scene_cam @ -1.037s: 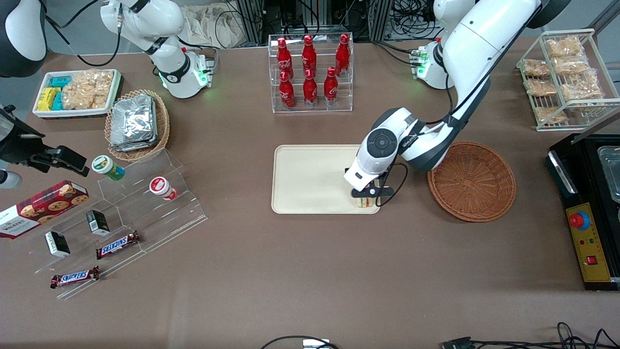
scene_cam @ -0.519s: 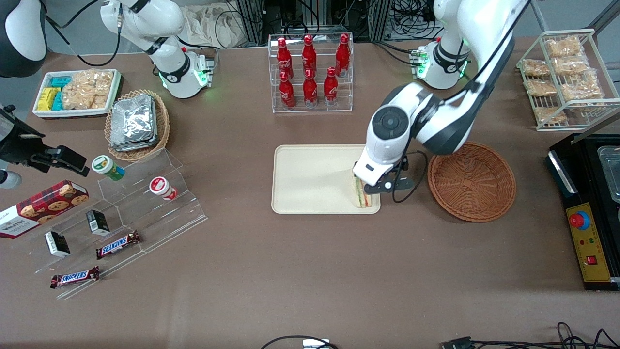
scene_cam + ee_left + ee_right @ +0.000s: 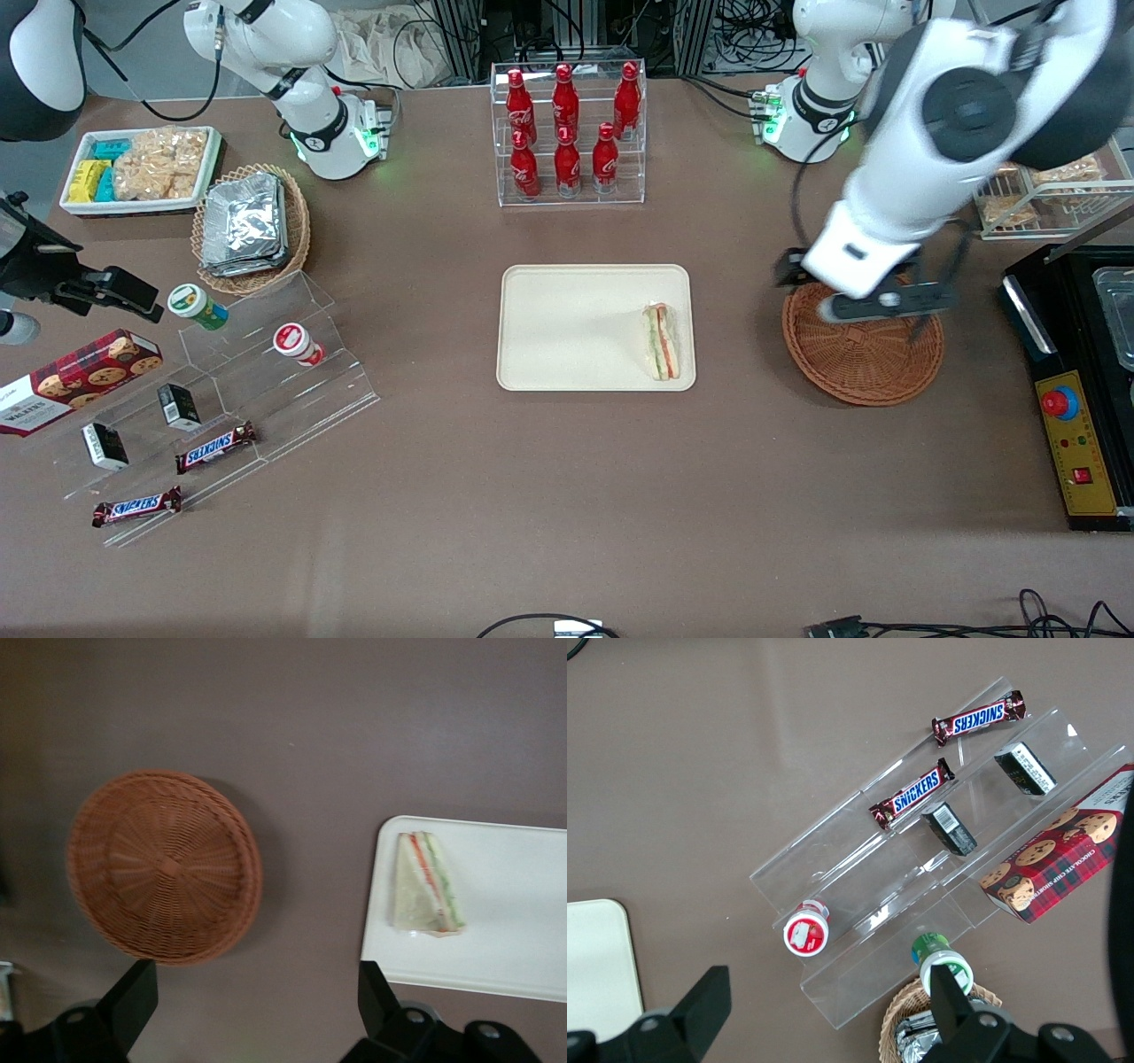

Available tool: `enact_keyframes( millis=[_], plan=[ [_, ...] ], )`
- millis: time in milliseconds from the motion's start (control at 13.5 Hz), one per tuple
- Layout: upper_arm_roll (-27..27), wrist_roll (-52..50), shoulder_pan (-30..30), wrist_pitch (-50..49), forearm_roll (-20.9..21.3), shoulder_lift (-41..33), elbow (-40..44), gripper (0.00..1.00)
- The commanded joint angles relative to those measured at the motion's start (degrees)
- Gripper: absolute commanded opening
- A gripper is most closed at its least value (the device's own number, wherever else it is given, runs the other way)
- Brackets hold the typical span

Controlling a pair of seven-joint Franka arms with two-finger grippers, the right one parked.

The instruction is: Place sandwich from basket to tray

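The wrapped sandwich (image 3: 664, 341) lies on the cream tray (image 3: 567, 328), at the tray's end nearest the reddish-brown basket (image 3: 873, 368) and close to the corner nearer the front camera. In the left wrist view the sandwich (image 3: 427, 884) rests on the tray (image 3: 514, 904), and the basket (image 3: 164, 866) holds nothing. My gripper (image 3: 849, 297) hangs high over the basket's rim, well apart from the sandwich. It (image 3: 255, 1001) is open, with only bare table showing between its fingers (image 3: 133, 992).
A clear rack of red bottles (image 3: 567, 133) stands farther from the camera than the tray. Acrylic steps with snacks (image 3: 221, 390), a tan basket of foil packets (image 3: 251, 226) and a white snack tray (image 3: 137, 168) lie toward the parked arm's end. A wire rack (image 3: 1036, 142) and black appliance (image 3: 1076, 390) flank the basket.
The gripper let go of the sandwich on the tray, then rose and swung away to above the basket. The sandwich now lies flat on the tray.
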Motion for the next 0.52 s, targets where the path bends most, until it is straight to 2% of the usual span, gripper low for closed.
enact_keyframes(
  millis=[0, 222, 444],
  plan=[
    [6.63, 8.55, -0.77, -0.25, -1.53, -5.56, -4.07, 1.0],
    [13.04, 12.86, -0.86, -1.57, -4.5, -6.01, -3.11, 1.0],
    [15.69, 14.73, -0.86, -1.57, -4.86, -5.92, -2.05, 1.0]
  ],
)
